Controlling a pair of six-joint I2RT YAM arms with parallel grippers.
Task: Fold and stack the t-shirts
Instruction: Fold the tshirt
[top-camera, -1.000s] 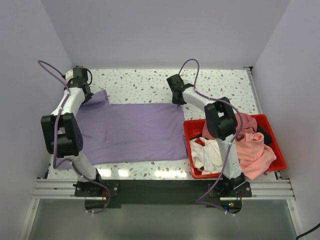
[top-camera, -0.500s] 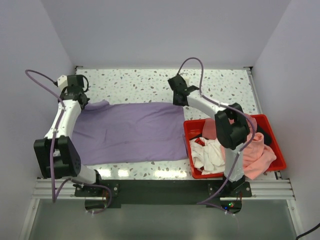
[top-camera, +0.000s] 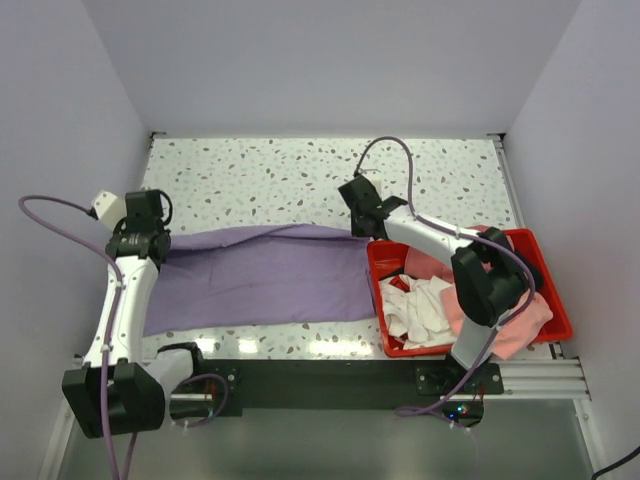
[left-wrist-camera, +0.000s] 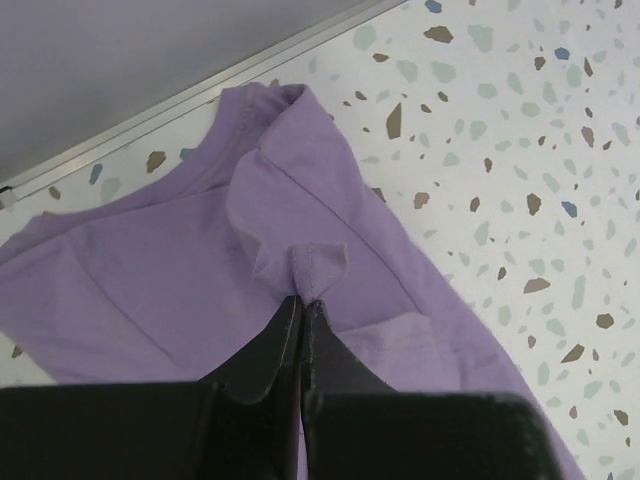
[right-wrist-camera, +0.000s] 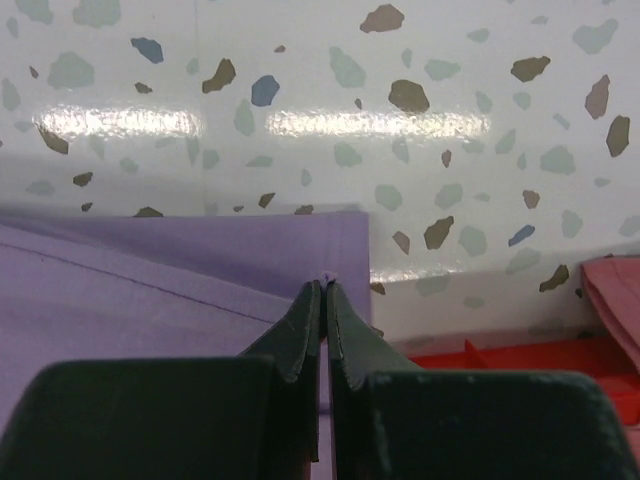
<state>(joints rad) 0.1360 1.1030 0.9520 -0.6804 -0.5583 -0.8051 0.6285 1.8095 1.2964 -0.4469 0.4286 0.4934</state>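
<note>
A purple t-shirt (top-camera: 255, 280) lies across the table, its far edge lifted and drawn toward the near side. My left gripper (top-camera: 150, 250) is shut on the shirt's left far edge; in the left wrist view the cloth (left-wrist-camera: 200, 270) bunches at the closed tips (left-wrist-camera: 303, 298). My right gripper (top-camera: 368, 228) is shut on the shirt's right far corner; the right wrist view shows the purple cloth (right-wrist-camera: 200, 270) pinched at the tips (right-wrist-camera: 325, 285). More shirts, white (top-camera: 415, 305) and pink (top-camera: 505, 305), lie in the red bin (top-camera: 385, 262).
The red bin stands at the near right of the speckled table (top-camera: 280, 175), touching the shirt's right edge; its rim also shows in the right wrist view (right-wrist-camera: 520, 360). A wall edge (left-wrist-camera: 200, 85) runs along the table's left side.
Both grippers have pulled the shirt's far edge toward the near side, folding it over. The left arm has swung out to the left and the purple area looks narrower.
</note>
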